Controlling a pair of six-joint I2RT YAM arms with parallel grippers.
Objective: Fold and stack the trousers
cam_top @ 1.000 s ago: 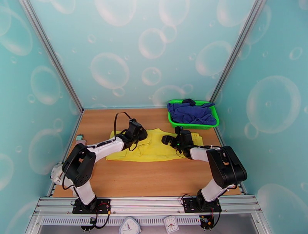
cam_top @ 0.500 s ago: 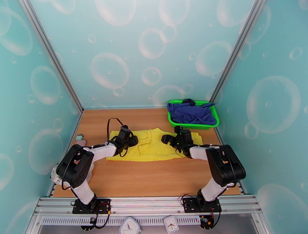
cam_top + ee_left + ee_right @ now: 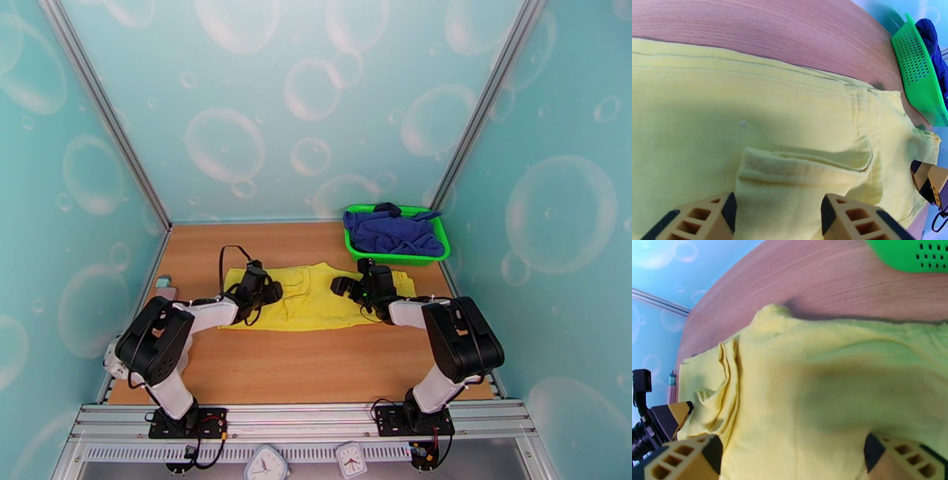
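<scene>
1. Top external view: the bright yellow, thin fabric trousers [image 3: 316, 298] lie spread flat across the middle of the brown wooden table [image 3: 316, 363], just in front of the green perforated plastic basket [image 3: 399, 257] at the far right corner. A crumpled dark blue garment [image 3: 391, 230] fills the basket. The left gripper [image 3: 272, 290] sits low over the left part of the trousers. The right gripper [image 3: 340, 286] sits low over the right part. The two point toward each other with bare yellow cloth between them.

2. Left wrist view: the left gripper [image 3: 778, 209] has its orange-and-black fingers [image 3: 707, 217] parted, and nothing is pinched between them. The trousers [image 3: 770, 110] lie under them, with a pocket flap just ahead of the fingertips. The basket [image 3: 918, 67] stands at the upper right, apart from the cloth.

3. Right wrist view: the right gripper [image 3: 792, 455] is spread wide and holds nothing. The trousers [image 3: 837, 378] lie beneath it, bunched into small folds toward the left. The table [image 3: 809, 283] shows beyond their far edge.
</scene>
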